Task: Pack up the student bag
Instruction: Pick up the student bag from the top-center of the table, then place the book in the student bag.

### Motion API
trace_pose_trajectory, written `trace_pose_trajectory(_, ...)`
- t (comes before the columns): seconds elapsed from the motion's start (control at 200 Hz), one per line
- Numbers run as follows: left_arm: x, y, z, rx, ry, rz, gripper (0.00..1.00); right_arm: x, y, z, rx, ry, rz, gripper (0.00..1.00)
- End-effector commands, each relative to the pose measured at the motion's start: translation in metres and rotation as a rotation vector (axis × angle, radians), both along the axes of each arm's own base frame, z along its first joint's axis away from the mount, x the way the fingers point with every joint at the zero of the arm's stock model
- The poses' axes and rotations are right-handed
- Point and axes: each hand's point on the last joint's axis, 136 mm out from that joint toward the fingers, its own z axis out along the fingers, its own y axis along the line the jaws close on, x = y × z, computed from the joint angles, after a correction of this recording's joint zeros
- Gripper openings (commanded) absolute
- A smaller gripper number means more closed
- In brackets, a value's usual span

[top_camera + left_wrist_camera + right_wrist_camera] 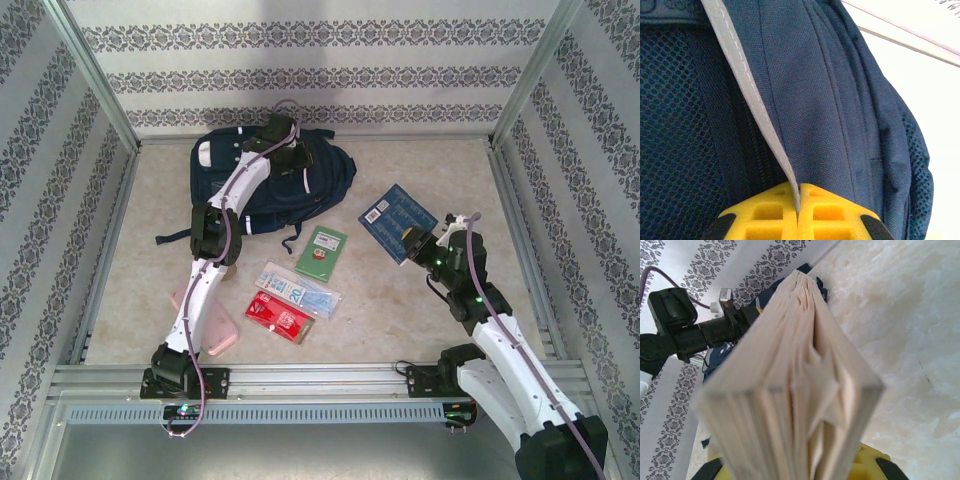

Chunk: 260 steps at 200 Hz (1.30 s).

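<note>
Left gripper (798,212) is clamped tight on a grey strip (740,75) of the bag (840,100), pinched between the yellow pads. Looks like a pull tab, likely gripped to tug a compartment open. The bag lies flat just left of centre on the table (400,310), near the back wall. Right gripper (424,247) holds a blue book (395,215) by one edge, seemingly raised and tilted, pages fanning slightly. Probably staged to go in once the bag opens. Green booklet (321,252), red pack (280,315), clear pack (297,288) and pink case (215,335) lie loose mid-table, unpacked.
</note>
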Motion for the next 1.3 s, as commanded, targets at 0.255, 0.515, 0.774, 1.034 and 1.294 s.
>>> trace_pose_trajectory(0.255,-0.075,-0.030,0.226,-0.108,-0.266,-0.196,0.00,-0.018,-0.015,0.059,-0.089,-0.126,-0.023,0.00)
trace_pose_trajectory(0.515,-0.145,-0.029,0.296,-0.151,-0.347,-0.368,0.00,-0.031,-0.009,0.106,-0.107,-0.187,0.044,0.00)
trace_pose_trajectory(0.774,-0.183,-0.037,0.311,-0.208,-0.367,-0.521,0.00,-0.032,0.011,0.100,-0.046,-0.105,0.149,0.00)
trace_pose_trajectory(1.034,-0.195,-0.052,0.325,-0.334,-0.366,-0.615,0.00,-0.027,0.038,0.075,0.067,-0.003,0.273,0.00)
trace_pose_trajectory(1.294,-0.199,-0.060,0.320,-0.382,-0.339,-0.660,0.00,0.001,0.059,0.067,0.176,0.016,0.313,0.00)
